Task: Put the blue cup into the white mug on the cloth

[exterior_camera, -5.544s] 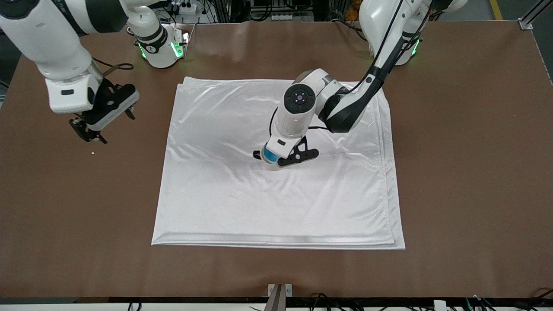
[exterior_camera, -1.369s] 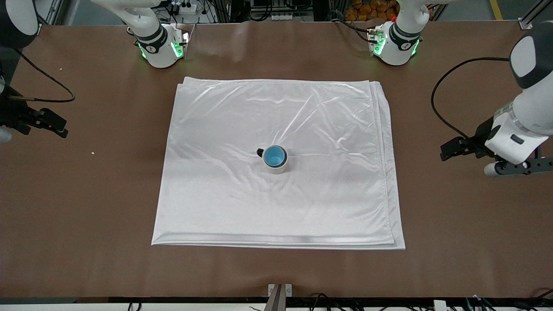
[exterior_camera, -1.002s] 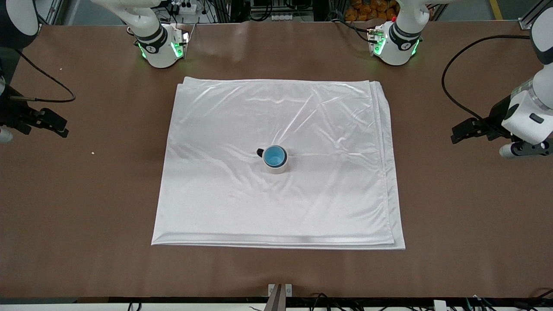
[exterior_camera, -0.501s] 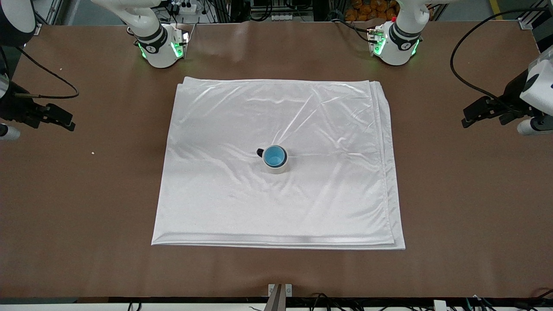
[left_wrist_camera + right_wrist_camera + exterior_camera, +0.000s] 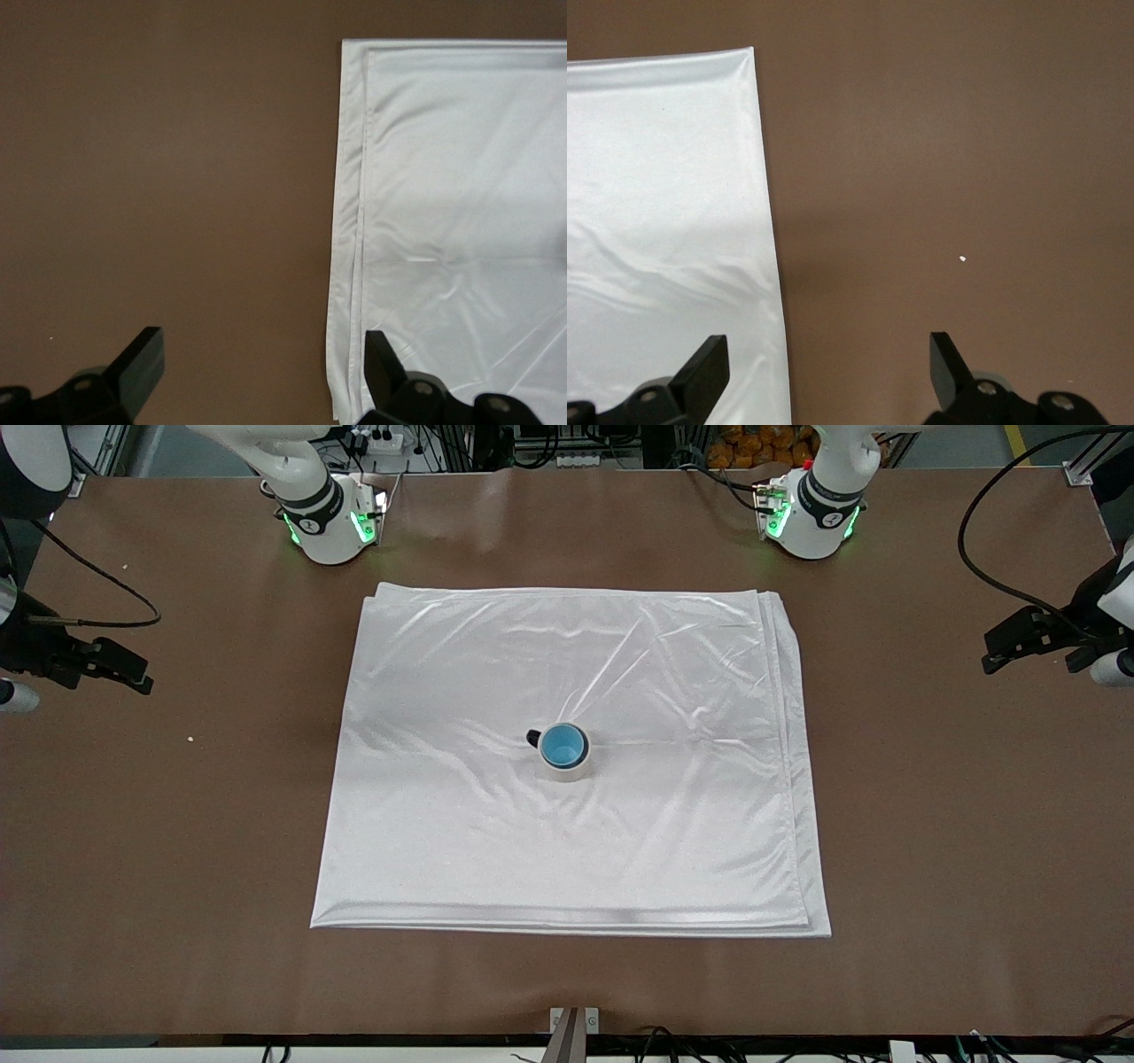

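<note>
**Cup sits in mug, mid-cloth**

Blue cup (image 5: 563,745) nested upright in white mug (image 5: 567,766) (black handle toward right arm's end), approx. center of cloth (image 5: 496,841). Left claw (image 5: 262,372) open over bare tabletop (image 5: 957,824) by cloth edge. Right claw (image 5: 829,372) open, empty, over the cloth's edge at its own end.

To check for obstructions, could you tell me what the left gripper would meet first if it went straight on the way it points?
Probably the bare brown table: the open left gripper points down at it, just off the cloth.
</note>
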Controlling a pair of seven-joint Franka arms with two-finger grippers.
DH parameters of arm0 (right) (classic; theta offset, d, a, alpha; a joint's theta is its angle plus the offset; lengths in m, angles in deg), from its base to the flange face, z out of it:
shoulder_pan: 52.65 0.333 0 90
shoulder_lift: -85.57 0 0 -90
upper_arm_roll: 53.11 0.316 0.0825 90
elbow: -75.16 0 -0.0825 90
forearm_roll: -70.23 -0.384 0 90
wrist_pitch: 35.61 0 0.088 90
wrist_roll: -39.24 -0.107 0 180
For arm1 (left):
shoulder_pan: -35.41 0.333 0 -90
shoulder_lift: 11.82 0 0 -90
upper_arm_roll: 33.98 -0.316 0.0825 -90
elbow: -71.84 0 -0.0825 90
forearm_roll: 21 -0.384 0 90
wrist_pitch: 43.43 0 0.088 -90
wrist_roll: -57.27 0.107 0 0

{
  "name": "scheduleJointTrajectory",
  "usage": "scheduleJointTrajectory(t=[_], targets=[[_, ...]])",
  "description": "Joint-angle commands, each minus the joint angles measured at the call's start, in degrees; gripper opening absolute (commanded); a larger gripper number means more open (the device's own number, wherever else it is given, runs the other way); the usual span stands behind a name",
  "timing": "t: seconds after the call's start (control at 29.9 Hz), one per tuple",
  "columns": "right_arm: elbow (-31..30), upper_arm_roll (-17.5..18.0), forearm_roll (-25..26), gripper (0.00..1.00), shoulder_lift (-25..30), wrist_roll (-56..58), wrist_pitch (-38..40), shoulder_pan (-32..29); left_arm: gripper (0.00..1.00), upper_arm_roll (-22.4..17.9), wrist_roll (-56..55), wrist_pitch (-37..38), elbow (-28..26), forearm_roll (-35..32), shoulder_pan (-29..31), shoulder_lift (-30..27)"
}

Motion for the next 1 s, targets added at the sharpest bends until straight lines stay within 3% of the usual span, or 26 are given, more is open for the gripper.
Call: scheduleJointTrajectory(t=[0.0,0.97], targets=[[1.4,-0.4,-0.2,1.0,-0.4,-0.8,0.4,0.6,1.0,0.1,2.1,1.2,-1.0,-1.1,0.0,-1.0],[1.4,-0.4,-0.2,1.0,-0.5,-0.8,-0.7,0.5,1.0,0.5,2.1,3.8,-0.6,-0.6,0.6,-1.2]])
